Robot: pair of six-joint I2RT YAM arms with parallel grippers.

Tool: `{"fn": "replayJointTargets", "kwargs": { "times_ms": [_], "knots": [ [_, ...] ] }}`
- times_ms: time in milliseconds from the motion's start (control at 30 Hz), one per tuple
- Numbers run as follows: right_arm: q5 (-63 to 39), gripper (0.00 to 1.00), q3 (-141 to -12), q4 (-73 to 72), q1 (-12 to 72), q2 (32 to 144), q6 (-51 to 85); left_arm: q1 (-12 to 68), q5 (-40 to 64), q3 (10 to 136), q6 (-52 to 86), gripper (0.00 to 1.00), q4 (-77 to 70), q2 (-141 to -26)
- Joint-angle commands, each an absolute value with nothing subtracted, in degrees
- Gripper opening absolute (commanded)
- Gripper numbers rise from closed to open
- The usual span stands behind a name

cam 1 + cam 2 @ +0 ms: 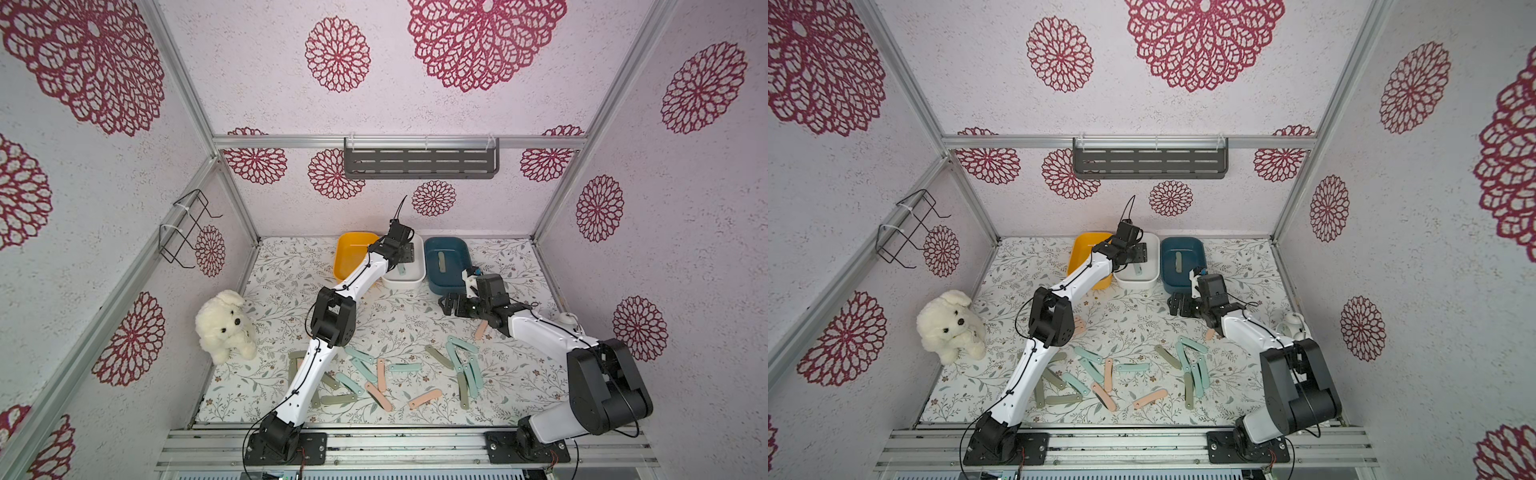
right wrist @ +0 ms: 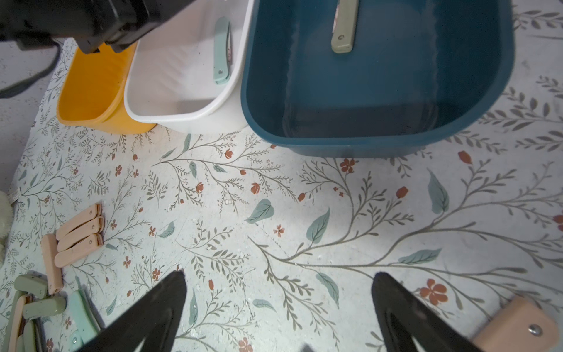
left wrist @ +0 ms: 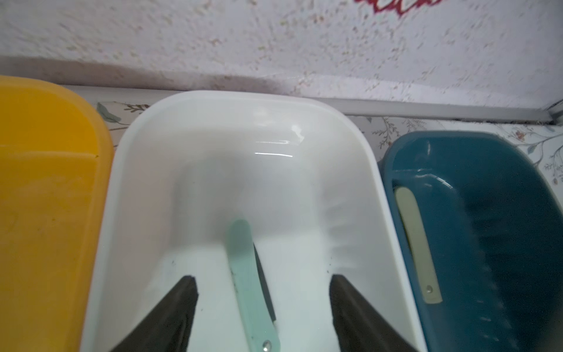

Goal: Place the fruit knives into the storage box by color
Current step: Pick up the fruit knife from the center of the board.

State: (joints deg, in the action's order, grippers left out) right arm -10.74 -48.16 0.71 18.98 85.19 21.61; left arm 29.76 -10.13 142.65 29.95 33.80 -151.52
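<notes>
Looking from the near edge of the worktop (image 1: pixel 249 386), I'd say this job has barely started. The bulk of the fruit knives (image 1: pixel 405 367) lie scattered across the front, mint, peach and olive all mixed up. Some overlap, and a few are half hidden under the left arm. A bit further in, the right gripper (image 1: pixel 445 304) hovers low over bare worktop just in front of the blue box (image 1: pixel 446 289). Its fingers (image 2: pixel 152 314) are spread wide, with nothing between them and touching nothing, and one peach knife (image 1: pixel 481 330) sits just beneath that arm. Over at the far wall the three boxes stand in a row. There's one olive knife (image 1: pixel 441 262) in the blue box and one mint knife (image 3: pixel 253 289) lying on the floor of the white box (image 3: pixel 243 94). I can't spot anything in the yellow box (image 1: pixel 347 262), so no peach ones are sorted yet. The left gripper (image 3: pixel 262 278) hangs over the white box with its fingers (image 3: pixel 173 314) apart. The mint knife lies between them with a gap on either side, so it's not gripped as far as I can tell.
</notes>
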Motion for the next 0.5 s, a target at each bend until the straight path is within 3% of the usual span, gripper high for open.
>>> {"fn": "replayJointTargets", "kwargs": {
  "times_ms": [0,100,467],
  "knots": [
    [-10.43,0.99,-50.27,1.73,20.37,84.42,20.84,30.39,-7.98,136.58,33.79,0.88,31.13,-139.12],
    [-9.37,0.99,-51.04,3.38,22.22,84.44,19.74,30.93,-4.58,127.06,37.78,0.99,32.10,-130.38],
    [-5.91,0.99,-44.30,-1.93,36.80,81.88,20.78,31.02,-2.90,94.60,43.72,0.97,48.25,-105.27]
  ]
}}
